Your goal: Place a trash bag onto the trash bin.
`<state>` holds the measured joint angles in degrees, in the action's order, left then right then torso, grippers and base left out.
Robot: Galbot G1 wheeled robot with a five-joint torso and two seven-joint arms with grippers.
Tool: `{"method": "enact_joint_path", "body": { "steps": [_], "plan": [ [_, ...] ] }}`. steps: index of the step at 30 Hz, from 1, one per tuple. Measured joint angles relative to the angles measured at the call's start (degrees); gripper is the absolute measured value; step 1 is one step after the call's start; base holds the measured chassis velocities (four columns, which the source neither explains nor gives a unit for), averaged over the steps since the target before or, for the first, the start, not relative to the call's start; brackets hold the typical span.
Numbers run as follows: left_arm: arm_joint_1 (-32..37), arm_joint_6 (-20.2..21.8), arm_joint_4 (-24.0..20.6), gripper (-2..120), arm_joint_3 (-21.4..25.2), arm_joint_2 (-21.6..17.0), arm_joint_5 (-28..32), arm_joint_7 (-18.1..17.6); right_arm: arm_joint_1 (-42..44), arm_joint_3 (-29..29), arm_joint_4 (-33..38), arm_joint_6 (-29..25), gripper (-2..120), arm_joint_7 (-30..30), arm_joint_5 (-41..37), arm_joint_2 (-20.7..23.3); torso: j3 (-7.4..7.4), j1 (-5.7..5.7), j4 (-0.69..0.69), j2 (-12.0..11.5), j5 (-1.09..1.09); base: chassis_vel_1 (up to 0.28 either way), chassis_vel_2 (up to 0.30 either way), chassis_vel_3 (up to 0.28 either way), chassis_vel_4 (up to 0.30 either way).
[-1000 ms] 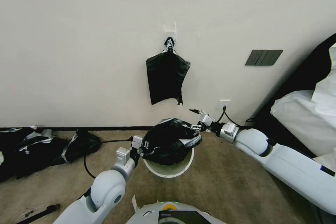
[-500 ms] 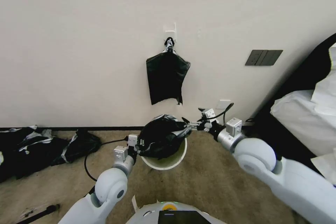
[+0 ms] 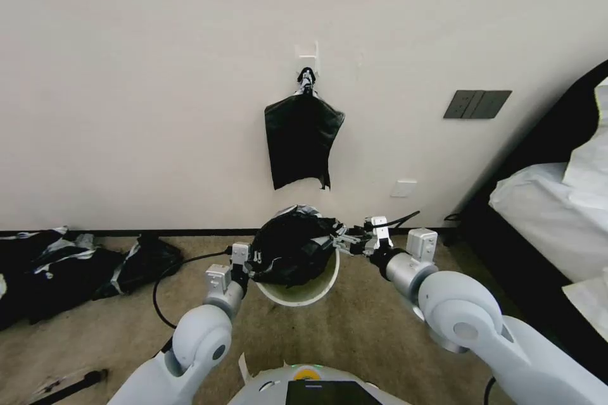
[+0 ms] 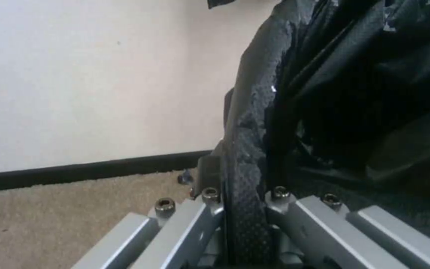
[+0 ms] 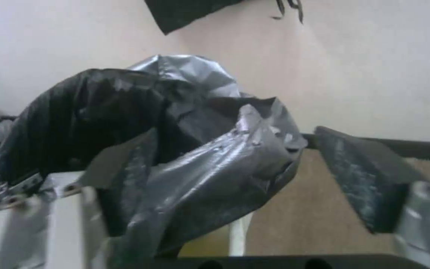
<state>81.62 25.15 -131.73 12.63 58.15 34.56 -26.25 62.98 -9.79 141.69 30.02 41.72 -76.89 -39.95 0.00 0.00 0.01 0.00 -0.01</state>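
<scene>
The cream-white trash bin point(image 3: 297, 292) stands on the carpet near the wall. The glossy black trash bag point(image 3: 288, 251) lies crumpled over its mouth, hiding most of the rim. My left gripper point(image 3: 252, 261) is at the bin's left side, shut on the bag's film point(image 4: 247, 157). At the bin's right side my right gripper point(image 3: 342, 242) stands open. In the right wrist view a silvery fold of the bag point(image 5: 215, 164) lies in the gap against one of the fingers point(image 5: 118, 164). The other pad point(image 5: 364, 175) is bare, and a bit of bin rim point(image 5: 238, 229) shows below.
A flat black bundle of bags point(image 3: 301, 139) hangs from a wall hook above the bin. Bulky black sacks point(image 3: 63, 266) and a black cable point(image 3: 166, 278) lie on the carpet at left. A bed point(image 3: 551, 202) stands at right, with a wall socket point(image 3: 403, 188) behind the right arm.
Bin and bag have slid a little left and toward the wall. My right arm has swung inward, its gripper now sitting at the bag's right edge.
</scene>
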Motion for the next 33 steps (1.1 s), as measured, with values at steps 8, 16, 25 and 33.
{"method": "enact_joint_path", "body": {
  "steps": [8, 16, 25, 33],
  "plan": [
    [0.1, 0.0, -0.3, 0, 0.2, -0.1, 0.0, 0.0, 0.0, 0.1, -0.9, -0.4, 50, 0.4, -2.3, -0.2, 0.0, 0.0, -0.01, 0.0, 0.0, 0.0, 0.0, 0.0, 0.0],
    [0.0, -0.1, -0.4, 0, 0.3, -0.3, 0.1, 0.1, -0.2, 0.4, -1.2, -1.1, 21, 0.5, -2.8, 0.0, 0.0, 0.0, -0.01, 0.0, 0.01, 0.0, 0.0, 0.0, 0.0],
    [-0.6, -0.6, -0.2, 0, 0.6, -0.4, 0.8, -0.2, 0.2, 0.5, -1.4, -1.3, 0, 0.6, -1.6, 0.3, 0.01, 0.0, -0.01, 0.0, 0.0, 0.0, 0.0, 0.0, 0.0],
    [-0.8, -1.8, -0.6, 0, 2.8, 0.0, 8.6, -1.8, 4.1, -1.8, -3.3, -1.4, 0, 1.1, 0.6, -1.2, 0.0, 0.0, -0.01, 0.0, 0.01, 0.0, 0.0, 0.0, 0.0]
  ]
}}
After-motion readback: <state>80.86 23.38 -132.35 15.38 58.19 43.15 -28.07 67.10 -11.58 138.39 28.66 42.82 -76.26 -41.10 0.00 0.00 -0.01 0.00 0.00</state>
